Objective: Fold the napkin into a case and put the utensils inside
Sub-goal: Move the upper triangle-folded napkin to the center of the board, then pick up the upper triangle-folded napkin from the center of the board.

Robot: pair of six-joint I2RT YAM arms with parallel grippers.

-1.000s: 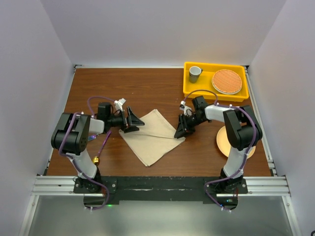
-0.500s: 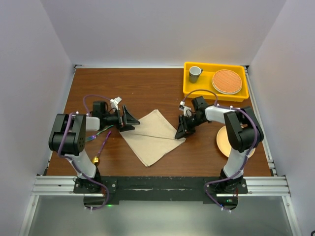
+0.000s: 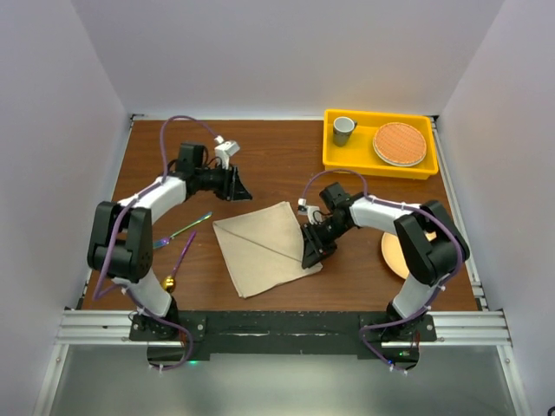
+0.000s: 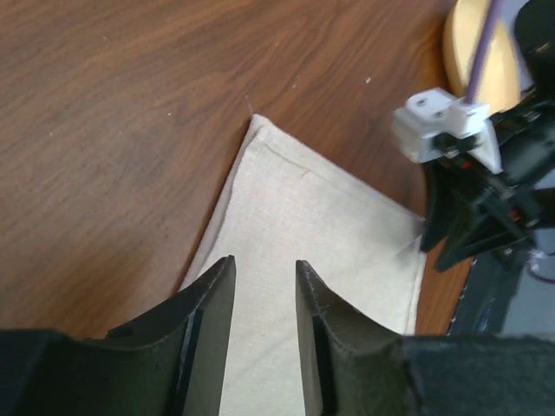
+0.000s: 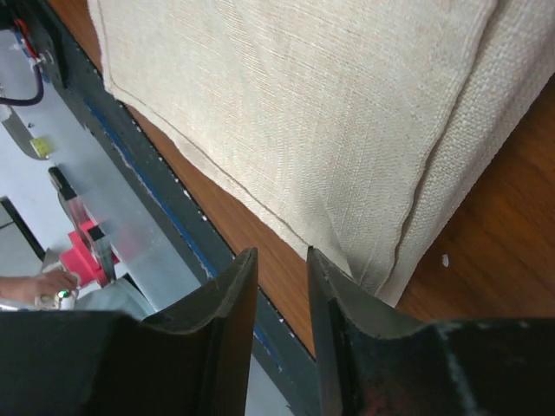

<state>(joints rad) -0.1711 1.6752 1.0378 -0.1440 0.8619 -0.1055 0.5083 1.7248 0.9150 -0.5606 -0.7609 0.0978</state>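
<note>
The beige napkin (image 3: pixel 260 251) lies flat mid-table with a diagonal crease; the left wrist view looks down on the napkin (image 4: pixel 321 217). My left gripper (image 3: pixel 238 185) hovers behind its far edge. The left gripper (image 4: pixel 264 269) is open by a narrow gap, with nothing between its fingers. My right gripper (image 3: pixel 312 251) is low at the cloth's right corner. The right gripper (image 5: pixel 282 256) is open, with bare wood in the gap and the napkin (image 5: pixel 329 113) corner beside one finger. The fork (image 3: pixel 184 229) and the spoon (image 3: pixel 178 260) lie on the wood left of the cloth.
A yellow tray (image 3: pixel 334 160) at the back right holds a grey cup (image 3: pixel 344 130) and a round orange mat (image 3: pixel 400 144). A peach plate (image 3: pixel 392 251) lies partly under the right arm. The table's front rail (image 5: pixel 130 217) runs close below the right gripper.
My left gripper left the napkin's left corner, rose towards the back and narrowed its jaws. The cloth now lies slightly turned, with the same diagonal crease. My right gripper shifted slightly nearer and left.
</note>
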